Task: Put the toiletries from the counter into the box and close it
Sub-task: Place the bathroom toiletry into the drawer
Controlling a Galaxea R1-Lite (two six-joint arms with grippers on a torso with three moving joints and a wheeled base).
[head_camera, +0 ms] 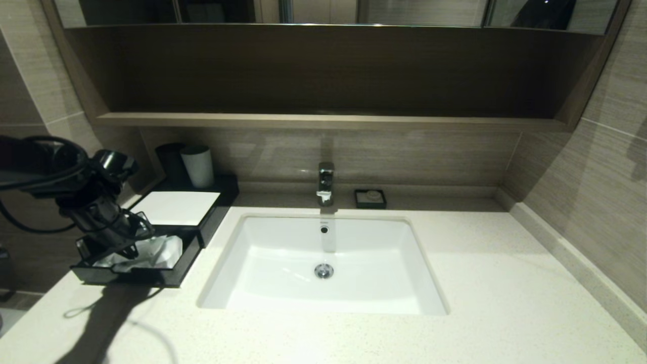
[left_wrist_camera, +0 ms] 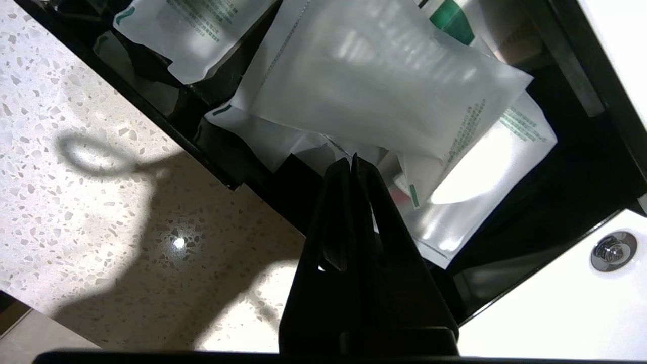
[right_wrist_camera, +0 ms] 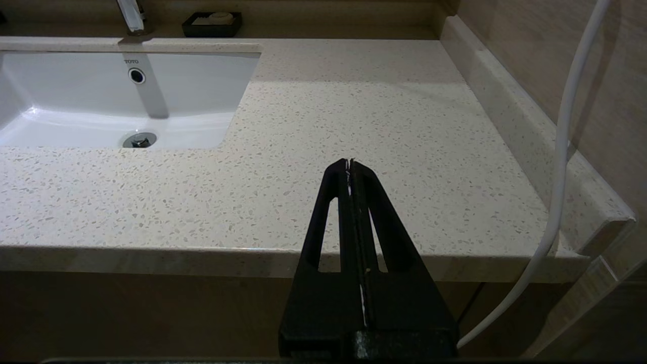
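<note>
From the head view the left arm [head_camera: 76, 187] covers the near-left part of the open drawer [head_camera: 151, 275], and the left pincer's tips are lost behind the wrist, so contact with the packets [head_camera: 151, 253] can't be judged there. In the left wrist view the topmost packet [left_wrist_camera: 374, 91] overlaps the ones beneath; a green-labelled piece [left_wrist_camera: 450, 17] runs off the frame's edge, and the print is too small to read. The dark cup [head_camera: 169, 162] is half hidden behind the pale cup [head_camera: 198, 166]. What sits in the small black dish [head_camera: 370, 198] is too small to tell. The right arm never shows in the head view.
</note>
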